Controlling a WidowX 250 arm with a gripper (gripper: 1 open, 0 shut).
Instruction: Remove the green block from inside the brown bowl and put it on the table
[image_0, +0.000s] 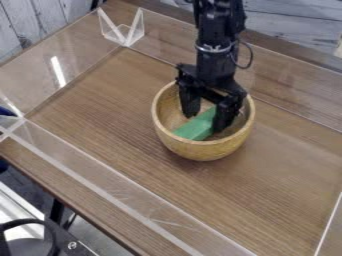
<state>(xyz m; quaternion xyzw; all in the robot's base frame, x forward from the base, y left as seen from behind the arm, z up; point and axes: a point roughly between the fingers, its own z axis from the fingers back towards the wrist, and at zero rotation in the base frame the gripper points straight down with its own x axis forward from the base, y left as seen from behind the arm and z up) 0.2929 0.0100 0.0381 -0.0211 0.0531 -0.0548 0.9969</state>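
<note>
Jaws spread wide, pointing straight down, fingers straddling the block (195, 127) without a visible grip. Gripper (209, 110) sunk inside the bowl (201, 146), below its rim. Block lying tilted on the bowl's floor. Bowl standing mid-table (107, 110), clear walls (80, 175) along the edges.

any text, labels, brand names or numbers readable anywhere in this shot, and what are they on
None can be read.
The gripper and the arm above it: plain black, no marking legible.
The brown bowl: only wood grain.
The green block: plain faces.
The table and its clear acrylic walls: no print or sticker visible.
</note>
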